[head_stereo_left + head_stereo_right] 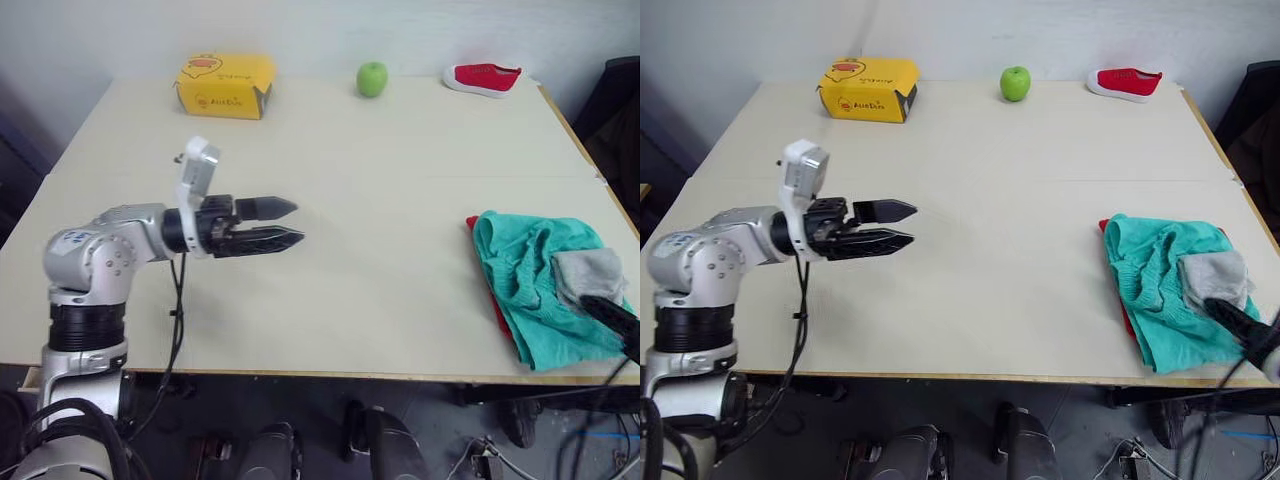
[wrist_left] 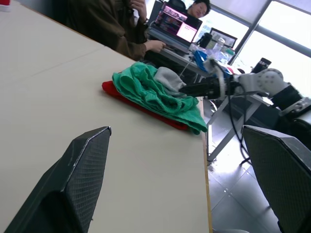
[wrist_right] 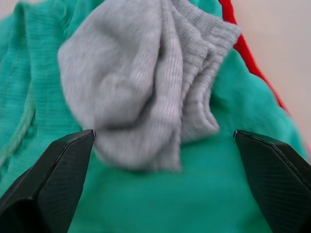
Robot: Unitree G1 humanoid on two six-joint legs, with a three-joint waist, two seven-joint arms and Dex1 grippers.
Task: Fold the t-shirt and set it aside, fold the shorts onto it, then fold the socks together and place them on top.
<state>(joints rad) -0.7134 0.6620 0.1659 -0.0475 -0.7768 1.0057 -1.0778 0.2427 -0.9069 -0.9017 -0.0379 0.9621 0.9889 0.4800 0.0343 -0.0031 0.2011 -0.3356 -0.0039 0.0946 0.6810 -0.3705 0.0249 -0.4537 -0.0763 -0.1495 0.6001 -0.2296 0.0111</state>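
Pale beige table (image 1: 330, 200) with a seam across its top, plain white wall (image 1: 320, 30) behind it, dark floor with cables below the front edge, large bright windows (image 2: 272, 29) beyond, second desk with an open laptop (image 2: 177, 24), seated person (image 2: 109, 22)

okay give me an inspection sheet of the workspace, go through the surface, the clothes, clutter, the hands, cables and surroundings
Surface: pale table, mostly bare.
Job's things: socks bundled on the shorts, which lie crumpled over the t-shirt; stack sits near the table's right front edge.
Clutter: yellow box, green apple and red shoe along the far edge.
Hands: left hand open, above the table's left side, holding nothing; right hand open, just short of the socks.
Cables: black cable hanging from the left arm.
Surroundings: a seated person and a laptop beyond the table.
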